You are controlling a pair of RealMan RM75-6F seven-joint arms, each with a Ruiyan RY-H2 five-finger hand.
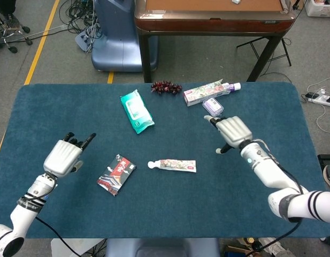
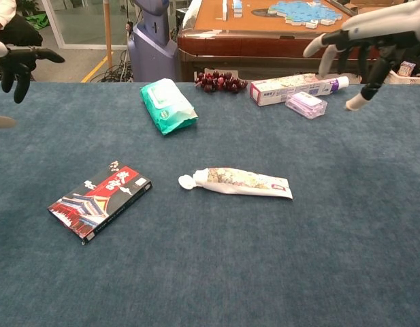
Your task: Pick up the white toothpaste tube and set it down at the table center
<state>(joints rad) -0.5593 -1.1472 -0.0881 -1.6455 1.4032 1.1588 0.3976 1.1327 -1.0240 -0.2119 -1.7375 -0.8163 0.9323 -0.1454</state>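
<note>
Blue cloth surface (image 1: 58,112); grey floor with cables behind. Tube (image 1: 173,165) lies flat, print unreadable. Left hand (image 1: 63,156) and right hand (image 1: 232,131) spread, empty.

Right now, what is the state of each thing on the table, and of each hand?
toothpaste tube: lying flat near the table center, flip cap open, free of both hands.
black and red box: lying flat, untouched.
wipes pack: lying flat, closed.
toothpaste carton: lying on its side.
grapes: resting at the far edge.
left hand: holds nothing, fingers apart.
right hand: holds nothing, fingers apart.
</note>
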